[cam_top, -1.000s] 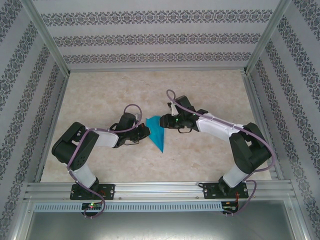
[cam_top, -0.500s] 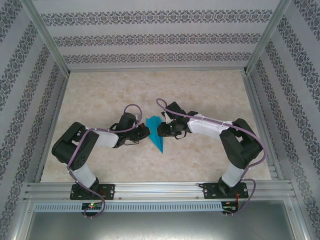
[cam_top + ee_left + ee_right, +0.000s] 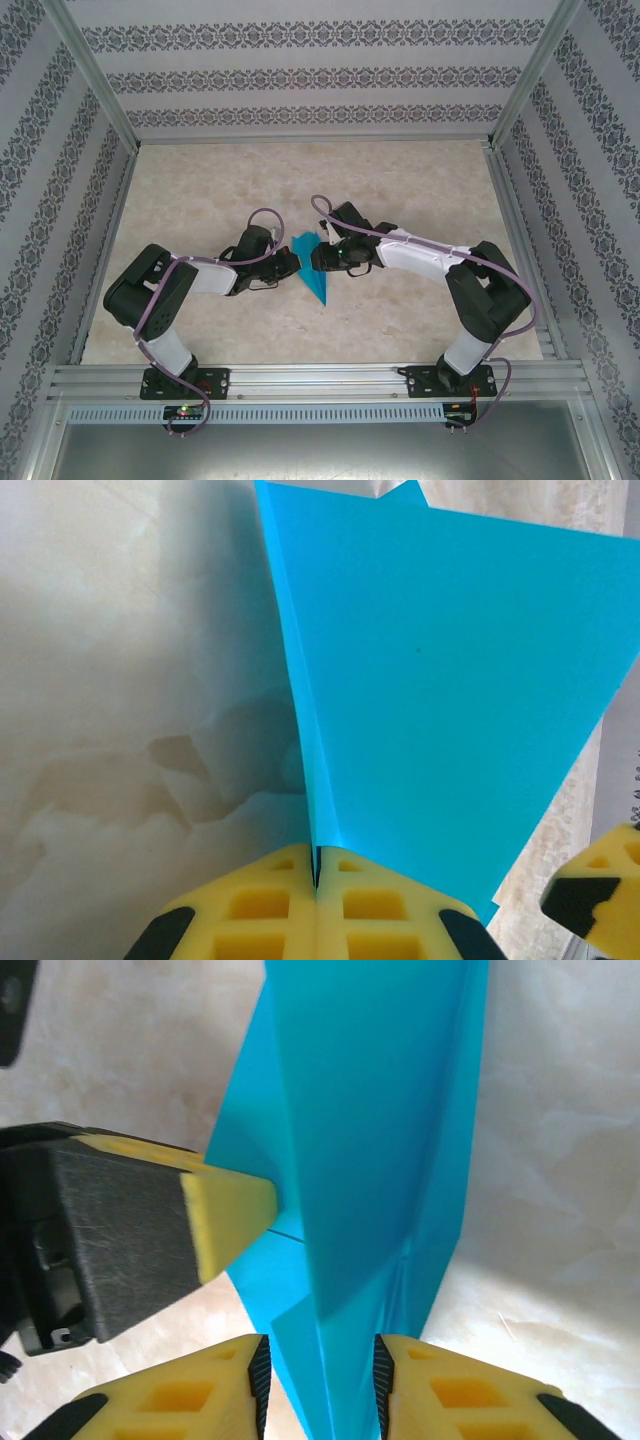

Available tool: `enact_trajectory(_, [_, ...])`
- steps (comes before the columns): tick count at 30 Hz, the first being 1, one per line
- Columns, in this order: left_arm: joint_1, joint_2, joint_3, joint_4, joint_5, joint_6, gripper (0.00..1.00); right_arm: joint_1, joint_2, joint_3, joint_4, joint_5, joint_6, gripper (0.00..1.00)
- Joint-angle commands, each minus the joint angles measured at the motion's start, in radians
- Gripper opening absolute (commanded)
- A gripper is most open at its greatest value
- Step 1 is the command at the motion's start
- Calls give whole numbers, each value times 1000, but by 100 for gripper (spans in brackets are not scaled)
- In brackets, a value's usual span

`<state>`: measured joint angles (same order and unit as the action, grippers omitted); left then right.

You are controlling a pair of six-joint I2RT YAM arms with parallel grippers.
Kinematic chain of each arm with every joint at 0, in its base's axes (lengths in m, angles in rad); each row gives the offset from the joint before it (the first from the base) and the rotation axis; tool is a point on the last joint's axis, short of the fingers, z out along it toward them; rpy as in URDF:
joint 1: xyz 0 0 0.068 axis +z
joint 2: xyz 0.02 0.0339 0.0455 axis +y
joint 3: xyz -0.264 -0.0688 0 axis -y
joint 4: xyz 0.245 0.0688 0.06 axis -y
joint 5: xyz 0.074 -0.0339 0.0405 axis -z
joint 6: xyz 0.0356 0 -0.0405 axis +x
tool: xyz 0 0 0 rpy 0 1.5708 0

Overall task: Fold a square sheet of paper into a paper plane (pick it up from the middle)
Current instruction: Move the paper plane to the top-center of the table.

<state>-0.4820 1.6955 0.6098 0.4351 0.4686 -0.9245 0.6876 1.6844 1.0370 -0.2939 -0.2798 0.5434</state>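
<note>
Pads (image 3: 270, 910) of the left hand (image 3: 316, 865) are clamped together on the centre crease of the paper plane (image 3: 440, 680), which fans out just ahead of them over the tabletop (image 3: 100, 680). Over the last second the right hand (image 3: 318, 258) has slid in towards the left one, and from above the plane between them now looks narrower; we judge a wing is being folded up. The right wrist view adds what the overhead one hides: its jaws stand apart astride the layered edge, and whether they pinch it we cannot tell.
</note>
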Motion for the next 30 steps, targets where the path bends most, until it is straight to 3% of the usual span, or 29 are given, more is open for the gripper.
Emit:
enact_trajectory(1, [11,9,10,33,13,-10,2,16,11,16,-15,35,-8,36])
enact_trajectory(13, [13,5,7,39,14,-14,2,26,96,61,-65,37,10,40])
enact_trajectory(23, [13,10,3,54,18,-21,2,35,104,40,-36,-54,35,49])
enact_trajectory(30, [12,11,3,79,45,-30,4,55,131,63,-61,-20,37,52])
